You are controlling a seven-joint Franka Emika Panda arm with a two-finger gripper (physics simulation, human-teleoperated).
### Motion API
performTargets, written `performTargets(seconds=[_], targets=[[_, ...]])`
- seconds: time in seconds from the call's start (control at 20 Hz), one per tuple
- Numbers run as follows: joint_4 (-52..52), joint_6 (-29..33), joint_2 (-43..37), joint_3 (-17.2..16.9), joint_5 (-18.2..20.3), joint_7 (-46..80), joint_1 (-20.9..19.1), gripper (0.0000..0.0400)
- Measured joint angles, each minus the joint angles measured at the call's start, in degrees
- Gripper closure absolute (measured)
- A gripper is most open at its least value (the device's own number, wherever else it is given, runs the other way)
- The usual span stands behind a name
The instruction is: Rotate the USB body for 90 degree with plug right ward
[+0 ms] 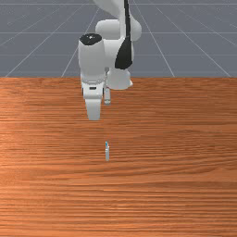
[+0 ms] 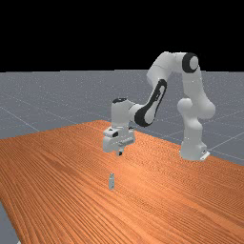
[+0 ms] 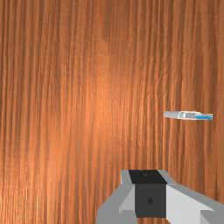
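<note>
- The hand (image 2: 119,153) hangs above the table (image 2: 62,167), near the USB body but apart from it. I can't tell if it's released or clenched.
- The USB body (image 1: 107,152) stands upright on the table — blue-marked end on top, pale end down.
- Front view: it's nearer the camera than the hand — slightly right.

The USB stick (image 3: 189,115) is white and pale grey, bright blue at one end. Orange-brown bench (image 1: 185,139), streaked with darker grain. White arm (image 2: 163,65) with black bands; hand (image 2: 119,153) in white, grey and black. Grey floor (image 1: 46,37), thin pale lines; black sky (image 2: 95,33).
</note>
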Motion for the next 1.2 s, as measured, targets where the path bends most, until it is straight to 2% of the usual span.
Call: performTargets(seconds=[0.1,0.25,0.4,0.7,0.75,0.8,0.85,1.0,1.2], targets=[[0.5,-0.2,0.3,-0.7,0.2,-0.7,-1.3,0.04],[4.4,-4.9,2.8,-1.3,-0.3,0.7,-1.4,0.04],[5.3,-4.0,5.7,-1.3,-0.3,0.8,-1.3,0.04],[3.1,3.2,8.4,-0.8,0.3,-0.9,-2.0,0.04],[3.5,3.1,8.6,-0.7,0.2,-2.6,-2.6,0.04],[3.6,3.5,8.8,-2.4,-1.6,0.5,-1.5,0.04],[3.9,3.5,8.9,-2.7,-1.7,0.0,-1.9,0.04],[4.5,2.8,9.3,-1.8,0.2,-2.4,-3.8,0.04],[4.9,2.8,9.6,-1.7,0.1,-3.8,-4.3,0.04]])
